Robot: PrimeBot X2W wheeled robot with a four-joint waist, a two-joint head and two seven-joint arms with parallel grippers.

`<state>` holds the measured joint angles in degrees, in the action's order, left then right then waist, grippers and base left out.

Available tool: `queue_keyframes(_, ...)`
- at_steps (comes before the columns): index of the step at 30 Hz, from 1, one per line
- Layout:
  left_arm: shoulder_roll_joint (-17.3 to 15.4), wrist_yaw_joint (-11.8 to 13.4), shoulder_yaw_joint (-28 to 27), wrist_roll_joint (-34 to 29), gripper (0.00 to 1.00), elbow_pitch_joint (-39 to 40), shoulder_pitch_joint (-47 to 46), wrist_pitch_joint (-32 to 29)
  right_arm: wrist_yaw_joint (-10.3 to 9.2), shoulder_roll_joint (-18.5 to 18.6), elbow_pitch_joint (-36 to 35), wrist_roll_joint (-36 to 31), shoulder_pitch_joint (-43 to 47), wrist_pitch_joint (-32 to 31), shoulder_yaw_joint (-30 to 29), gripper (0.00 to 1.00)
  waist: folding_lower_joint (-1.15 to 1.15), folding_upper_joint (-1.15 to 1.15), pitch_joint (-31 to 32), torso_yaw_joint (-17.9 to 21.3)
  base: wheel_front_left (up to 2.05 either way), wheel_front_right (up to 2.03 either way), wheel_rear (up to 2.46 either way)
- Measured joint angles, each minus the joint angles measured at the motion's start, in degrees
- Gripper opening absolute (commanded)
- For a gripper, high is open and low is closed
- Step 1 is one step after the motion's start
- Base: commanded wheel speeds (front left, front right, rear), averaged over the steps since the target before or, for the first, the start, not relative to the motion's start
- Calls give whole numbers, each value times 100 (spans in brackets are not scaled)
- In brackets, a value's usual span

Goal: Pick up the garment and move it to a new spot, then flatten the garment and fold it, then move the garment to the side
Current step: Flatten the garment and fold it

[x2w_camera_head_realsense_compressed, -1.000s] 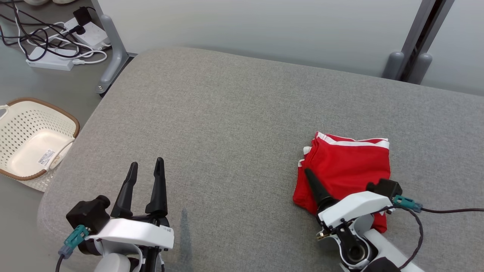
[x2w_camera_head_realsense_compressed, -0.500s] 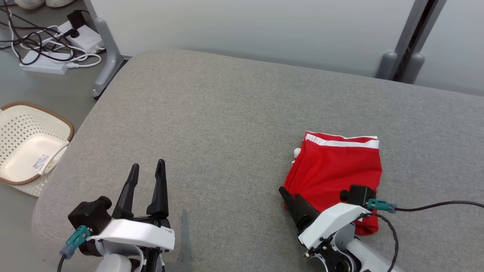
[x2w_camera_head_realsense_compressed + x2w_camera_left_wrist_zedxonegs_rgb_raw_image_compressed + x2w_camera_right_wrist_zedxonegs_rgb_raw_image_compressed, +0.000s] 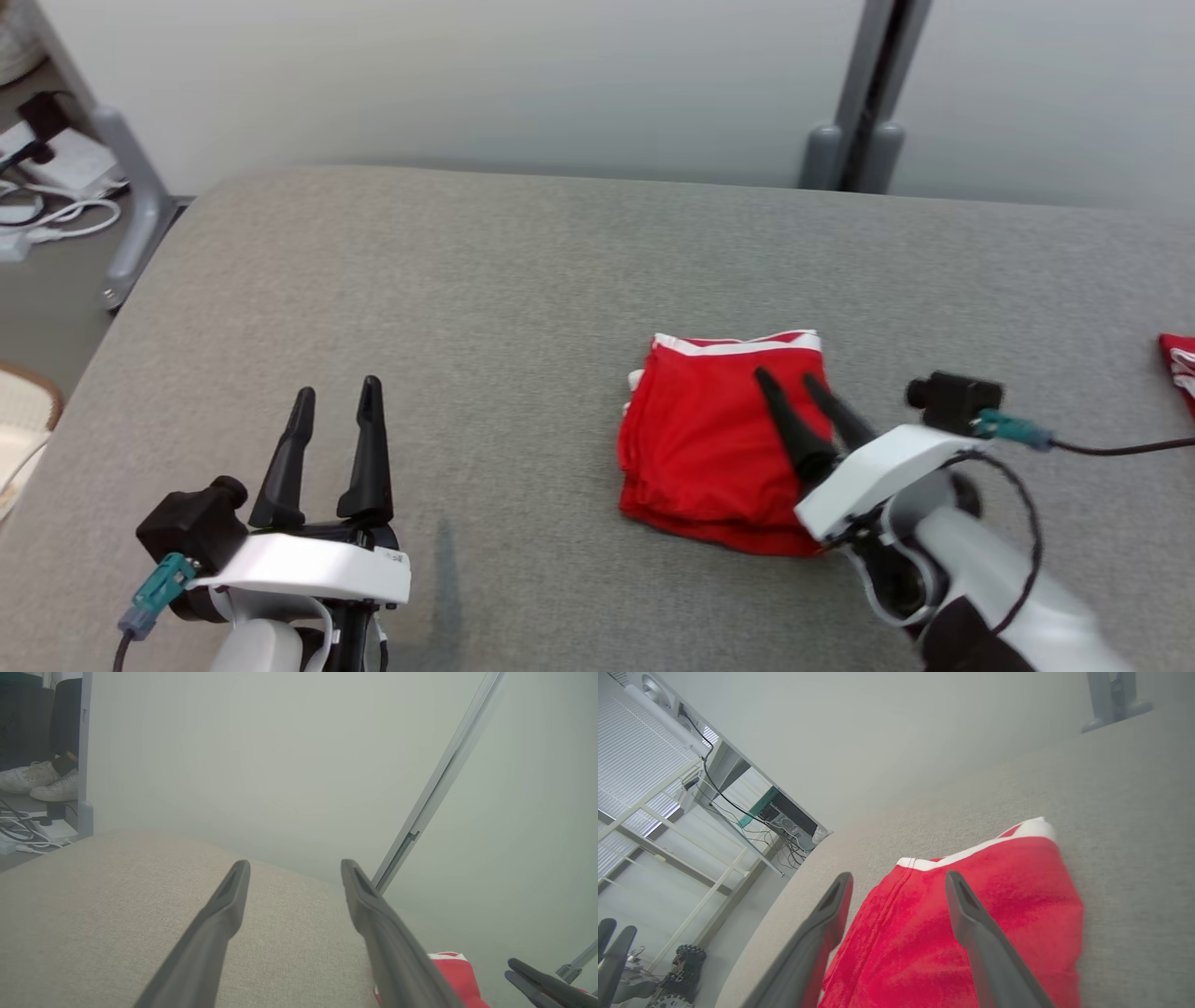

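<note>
The garment [image 3: 709, 439] is red with a white band, folded into a compact square on the grey fabric surface [image 3: 467, 280]. My right gripper [image 3: 787, 378] hovers open over the garment's right half, nothing between its fingers. In the right wrist view the right gripper [image 3: 899, 877] points across the garment [image 3: 1017, 896], jaws spread apart. My left gripper [image 3: 337, 389] stands open at the near left, well clear of the garment. In the left wrist view the left gripper [image 3: 294, 865] is open over bare fabric, with the garment [image 3: 451, 970] at the lower right.
Another red cloth [image 3: 1178, 364] pokes in at the right edge. A grey partition post [image 3: 864, 93] stands behind the surface. A basket rim [image 3: 23, 411] and power strips with cables [image 3: 47, 177] lie on the floor at left. A person's white shoes [image 3: 42, 781] stand far left.
The head camera has turned to the right, shifting the whole picture left. My right gripper has opened wider and swung from the garment's near left corner to above its right half. The left arm moved slightly.
</note>
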<state>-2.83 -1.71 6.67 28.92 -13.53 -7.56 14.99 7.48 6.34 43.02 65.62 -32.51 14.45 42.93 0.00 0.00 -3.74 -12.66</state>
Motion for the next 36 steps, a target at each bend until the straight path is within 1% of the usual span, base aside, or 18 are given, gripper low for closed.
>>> queue_keyframes(4,-1,2,-126,91,100,82,-7,0,0,416,-31,-738,-143,40,-449,100,0,0,46,294,0,0,0)
queue_keyframes(6,1,3,-191,91,100,121,-26,0,0,615,-236,-1240,-191,47,-898,100,0,0,50,436,0,0,0)
queue_keyframes(7,2,3,-215,90,100,147,-42,0,0,740,-404,-1656,-218,51,-1124,100,0,0,46,501,0,0,0)
queue_keyframes(9,-2,1,-275,59,100,181,-72,0,1,1033,-776,-2827,-213,54,-1660,100,0,0,25,624,0,0,0)
queue_keyframes(10,-1,0,-296,-46,100,191,-80,0,0,1058,-993,-3250,-132,56,-2037,100,0,0,6,678,0,0,0)
queue_keyframes(11,-1,-9,-316,-198,100,204,-84,0,0,998,-1230,-3479,8,64,-2382,100,0,0,-16,726,0,0,0)
queue_keyframes(13,10,-45,-314,-490,100,227,-93,0,0,751,-1660,-4006,414,67,-2892,100,0,0,-70,813,0,0,0)
queue_keyframes(15,2,-52,-356,-514,100,241,-78,0,2,590,-2034,-4580,706,64,-3241,100,0,0,-125,886,0,0,0)
queue_keyframes(16,-3,-69,-391,-514,100,271,-66,0,1,400,-2305,-4854,947,68,-3609,100,0,0,-178,949,0,0,0)
queue_keyframes(19,3,-74,-409,-612,100,327,-24,0,1,116,-2620,-5157,1330,68,-3922,100,0,0,-246,1006,0,0,0)
queue_keyframes(21,-2,-65,-381,-1040,100,357,15,0,1,4,-2778,-5282,1486,68,-4095,100,0,0,-283,1028,0,0,0)
queue_keyframes(22,4,-40,-367,-1129,100,370,30,0,1,-42,-2831,-5353,1562,67,-4157,100,0,0,-294,1039,0,0,0)
queue_keyframes(24,3,-18,-353,-1117,100,393,69,0,1,-105,-2936,-5570,1708,67,-4288,100,0,0,-315,1049,0,0,0)
queue_keyframes(26,5,24,-314,-1127,100,396,138,0,1,-191,-3019,-5624,1791,68,-4390,100,0,0,-331,1043,0,0,0)
queue_keyframes(28,4,27,-290,-1120,100,410,155,0,1,-243,-3081,-5784,1848,68,-4383,100,0,0,-345,1025,0,0,0)
queue_keyframes(36,3,53,-254,-1120,100,453,155,0,2,-319,-3083,-5866,1933,68,-4399,100,0,0,-373,946,0,0,0)
